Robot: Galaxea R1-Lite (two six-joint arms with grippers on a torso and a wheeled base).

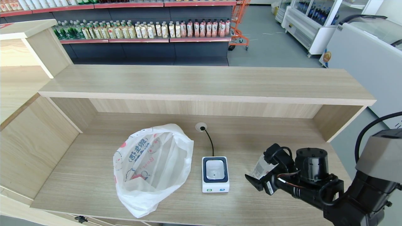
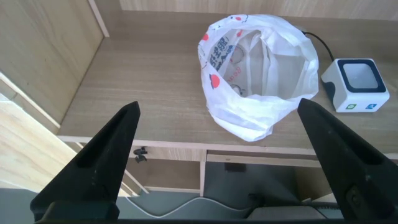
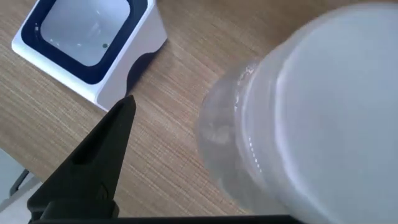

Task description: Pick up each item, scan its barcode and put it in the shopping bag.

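Observation:
A clear plastic bottle (image 1: 260,168) with a pale label stands on the counter, right of the scanner, with my right gripper (image 1: 263,169) open around it. In the right wrist view the bottle (image 3: 298,118) looms close, one dark finger (image 3: 93,168) beside it, and the other finger is hidden. The white scanner (image 1: 215,174) with its dark-rimmed window sits mid-counter. The white printed shopping bag (image 1: 150,166) stands open to its left. My left gripper (image 2: 217,162) hangs open and holds nothing, above the counter's front edge near the bag (image 2: 258,68).
A black cable (image 1: 209,141) runs from the scanner back to a grommet hole (image 1: 201,126). A raised wooden ledge (image 1: 204,84) walls the back, with side panels at both ends. Shelves of drinks (image 1: 141,29) and freezers stand beyond.

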